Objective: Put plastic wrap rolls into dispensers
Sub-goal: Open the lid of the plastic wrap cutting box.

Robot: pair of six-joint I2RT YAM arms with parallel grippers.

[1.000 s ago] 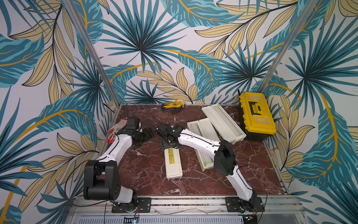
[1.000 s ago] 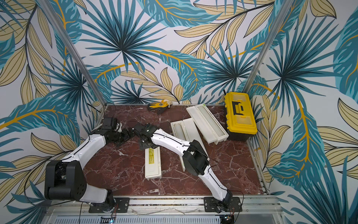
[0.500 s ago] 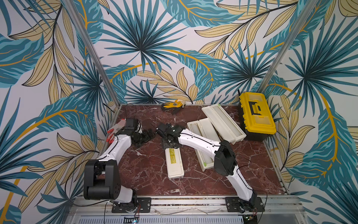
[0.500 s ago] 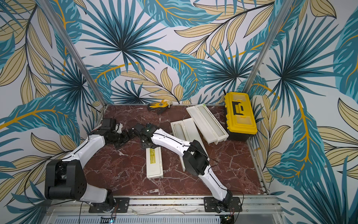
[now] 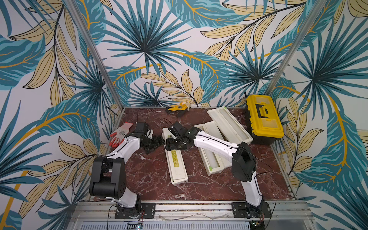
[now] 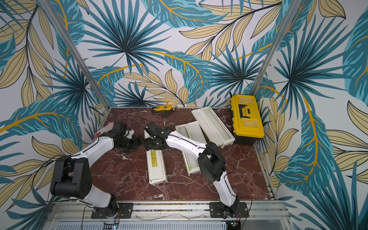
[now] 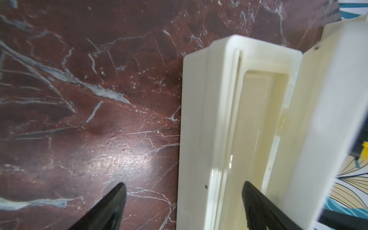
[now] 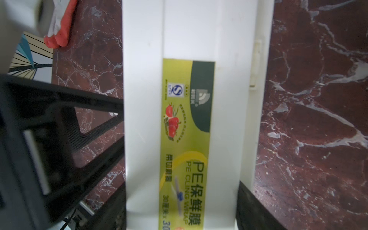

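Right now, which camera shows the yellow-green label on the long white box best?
The right wrist view: the label on the white box is close and readable. Both top views show it only as a small strip. The left wrist view does not show it.

A partly open cream-white plastic dispenser box with a yellow-green label lies mid-worktop, running front to back. Right of it, an open cream-white dispenser holds a white plastic wrap roll. Behind that, a 3rd cream-white open dispenser lies beside the yellow-and-black toolbox in the rear right corner. A yellow-and-black glove lies at the rear edge, and a red-and-white glove at the left edge.
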